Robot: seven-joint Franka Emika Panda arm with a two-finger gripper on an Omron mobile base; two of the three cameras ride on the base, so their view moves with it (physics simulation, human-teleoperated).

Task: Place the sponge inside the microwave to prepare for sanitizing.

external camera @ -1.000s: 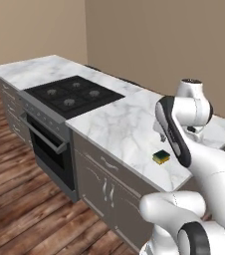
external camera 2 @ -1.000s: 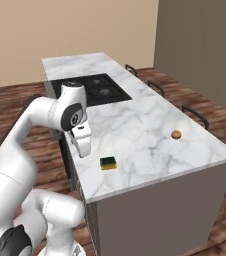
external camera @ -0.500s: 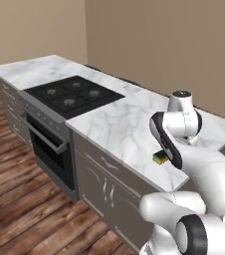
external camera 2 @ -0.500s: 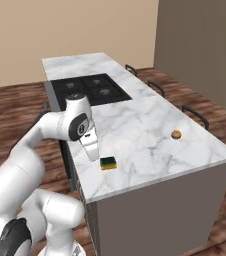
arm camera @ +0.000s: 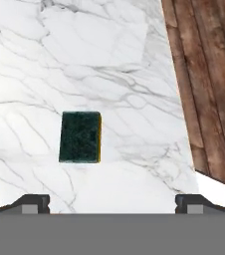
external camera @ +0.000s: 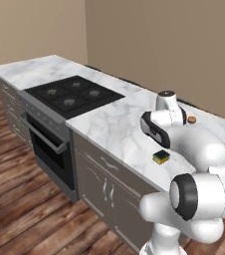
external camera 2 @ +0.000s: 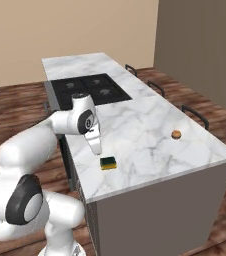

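The sponge lies flat on the marble counter near its front edge, dark green face up with a yellow side showing. In the hand view the sponge sits a little left of centre, ahead of my gripper. My gripper hangs well above the counter, short of the sponge, open, with its fingertips wide apart and nothing between them. The microwave is out of view.
A black cooktop is set in the counter to the left, with an oven below it. A small brown round item rests farther along the counter. Wood floor lies past the counter's edge.
The arm has folded down and brought the hand over the counter, closer to the sponge. The sponge has stayed where it was.
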